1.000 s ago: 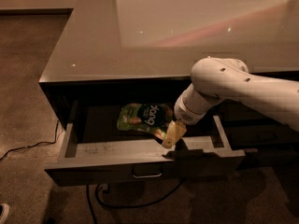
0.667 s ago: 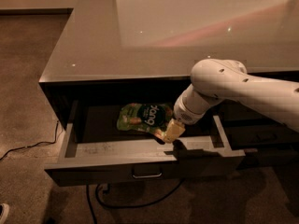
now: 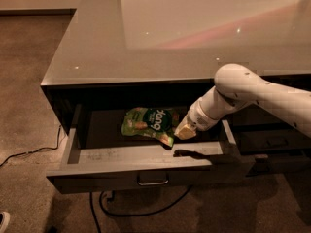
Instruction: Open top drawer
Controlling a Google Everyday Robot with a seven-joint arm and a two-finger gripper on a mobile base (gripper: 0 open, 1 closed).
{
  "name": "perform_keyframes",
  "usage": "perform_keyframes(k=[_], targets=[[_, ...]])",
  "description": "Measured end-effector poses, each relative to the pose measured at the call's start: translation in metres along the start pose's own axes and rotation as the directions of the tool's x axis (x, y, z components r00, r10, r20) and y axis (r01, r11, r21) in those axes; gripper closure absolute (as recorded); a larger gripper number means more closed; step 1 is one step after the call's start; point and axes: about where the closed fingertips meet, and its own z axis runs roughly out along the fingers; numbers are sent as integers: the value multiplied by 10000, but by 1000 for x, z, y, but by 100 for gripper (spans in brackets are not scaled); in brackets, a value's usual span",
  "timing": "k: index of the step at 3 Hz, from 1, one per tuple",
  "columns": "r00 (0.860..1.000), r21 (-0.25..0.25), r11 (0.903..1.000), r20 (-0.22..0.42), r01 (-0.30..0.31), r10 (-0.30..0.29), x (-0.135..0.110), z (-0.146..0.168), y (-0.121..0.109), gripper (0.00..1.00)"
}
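The top drawer (image 3: 121, 171) stands pulled well out from under the grey counter (image 3: 146, 47). Its dark-grey front carries a metal loop handle (image 3: 152, 180) at its middle. Inside its shallow grey tray lies a green snack bag (image 3: 148, 123). My gripper (image 3: 183, 131) hangs on the white arm (image 3: 252, 91) that comes in from the right. It is above the drawer's right part, just right of the bag and behind the front wall.
Narrower drawer fronts (image 3: 272, 142) sit shut to the right of the open drawer. A black cable (image 3: 146, 208) lies on the carpet under the drawer, and another cable (image 3: 24, 154) runs off to the left. A shoe tip (image 3: 4, 221) shows at the bottom left corner.
My gripper has moved down and back from the drawer's front wall to a spot above the tray beside the bag. The drawer stays pulled out.
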Motion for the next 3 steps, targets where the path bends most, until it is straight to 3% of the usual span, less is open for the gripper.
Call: perform_keyframes(k=[1,2,3], targets=[[9999,-715,9974,112,72,-64,7,8,3,98],[9989,-1092,9929,-14,470,-475,10,6,18,100],[9942,-766,9928,-477,926,-965,17,-24,64,100]])
